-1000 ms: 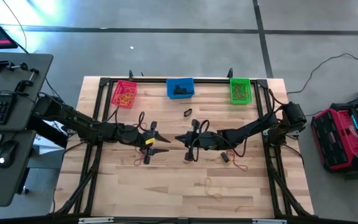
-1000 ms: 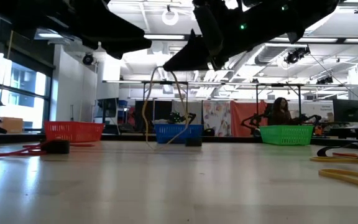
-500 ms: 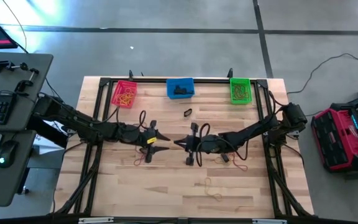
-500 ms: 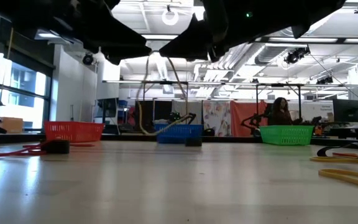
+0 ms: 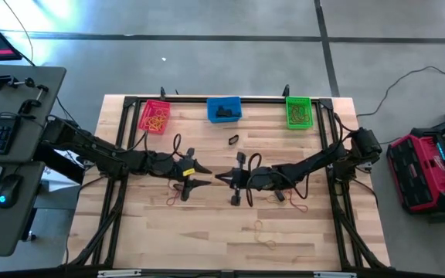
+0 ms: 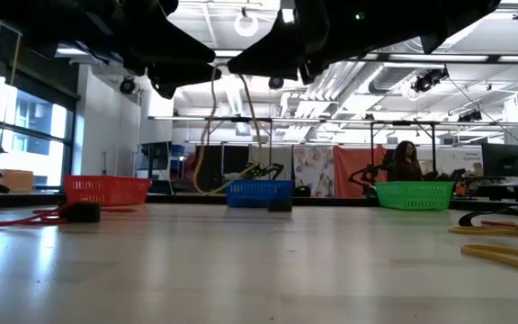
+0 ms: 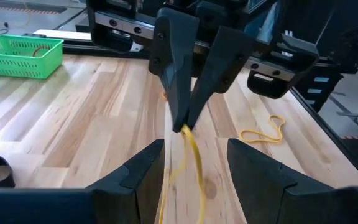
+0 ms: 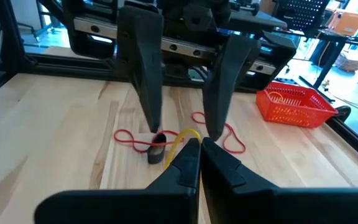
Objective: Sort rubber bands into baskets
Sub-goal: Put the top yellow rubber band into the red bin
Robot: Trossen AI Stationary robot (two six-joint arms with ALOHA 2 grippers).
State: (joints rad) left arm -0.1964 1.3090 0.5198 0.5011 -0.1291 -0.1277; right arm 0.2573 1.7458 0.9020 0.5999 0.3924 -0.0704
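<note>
Above the wooden counter [image 5: 207, 232], in front of the blue basket [image 5: 224, 109], the clenched right gripper [image 5: 219, 178] is pinching a yellow rubber band [image 7: 191, 149] facing the released left gripper [image 5: 205, 176].

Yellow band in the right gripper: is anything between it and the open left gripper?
Nothing visible. The right gripper pinches the yellow band shut, and the open left gripper faces it across bare table.

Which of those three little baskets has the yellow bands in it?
The red-pink basket, at the left end of the row; yellow loops show inside it, unlike the blue basket and green basket.
</note>
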